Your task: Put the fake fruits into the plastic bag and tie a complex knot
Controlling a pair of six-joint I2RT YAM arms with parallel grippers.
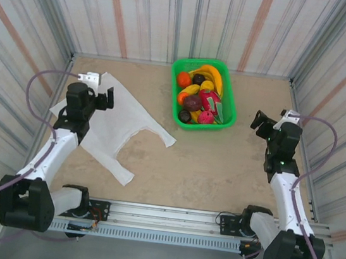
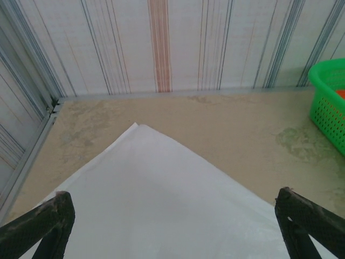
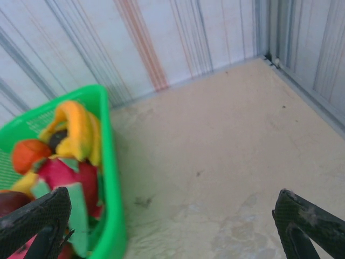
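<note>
**Plastic bag (image 1: 113, 125), one.** White and thin. It lies flat and unopened on the left half of the table (image 1: 219, 167), well apart from the fruit. Its two handle strips point toward the middle and the near edge. Nothing is inside it and no knot is tied. It appears laid out so that its mouth can be found and spread.

**Fake fruits (image 1: 199, 98), one pile.** All sit in the green basket (image 1: 225, 95) at the far middle of the table. The count from above is two orange, three dark maroon or near-black, at least two pink-red with green parts, and several yellow bananas. They overlap, so the exact total cannot be told. None has reached the bag, so the loading step has not begun.

**Green basket, one.** Rectangular, and serves as the stock bin.

**Left gripper (image 1: 105, 98), one.** Its jaws are spread wide and hold nothing. It hovers over the far part of the bag, and its wrist view shows a bag corner ahead between the fingers (image 2: 40, 226). It is probably stationed there to take the bag.

**Right gripper (image 1: 262, 123), one.** Its jaws are spread wide and hold nothing. It hangs just right of the basket and faces it, and is probably stationed there to fetch fruit.
</note>
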